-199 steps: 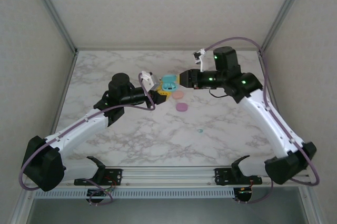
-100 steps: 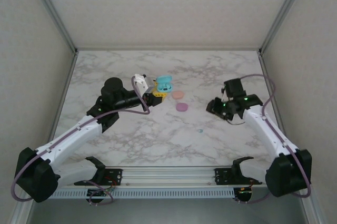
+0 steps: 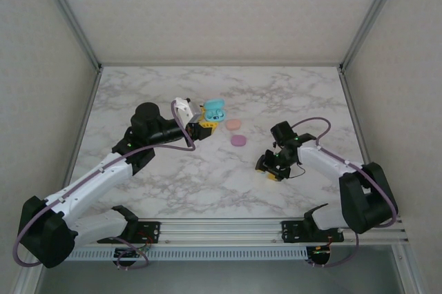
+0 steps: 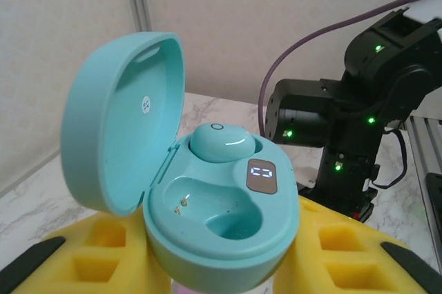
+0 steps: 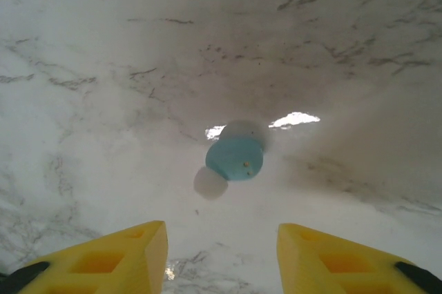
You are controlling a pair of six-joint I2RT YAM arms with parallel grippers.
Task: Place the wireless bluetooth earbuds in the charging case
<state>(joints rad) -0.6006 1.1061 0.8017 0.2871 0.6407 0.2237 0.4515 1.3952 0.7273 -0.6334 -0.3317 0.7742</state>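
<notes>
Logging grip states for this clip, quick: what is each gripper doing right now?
Left gripper: closed on the open teal charging case.
Right gripper: open over the teal earbud, holding nothing.

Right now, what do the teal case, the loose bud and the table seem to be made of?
The teal case: likely moulded plastic with a smooth satin finish; it has a soft, even sheen and a thin rounded lid.
The loose bud: probably the same teal plastic, smooth, with tiny dots that may be metal contacts.
The table: marble-look, grey veins on white, faintly glossy with a bright reflection; whether stone or laminate, I cannot tell.
</notes>
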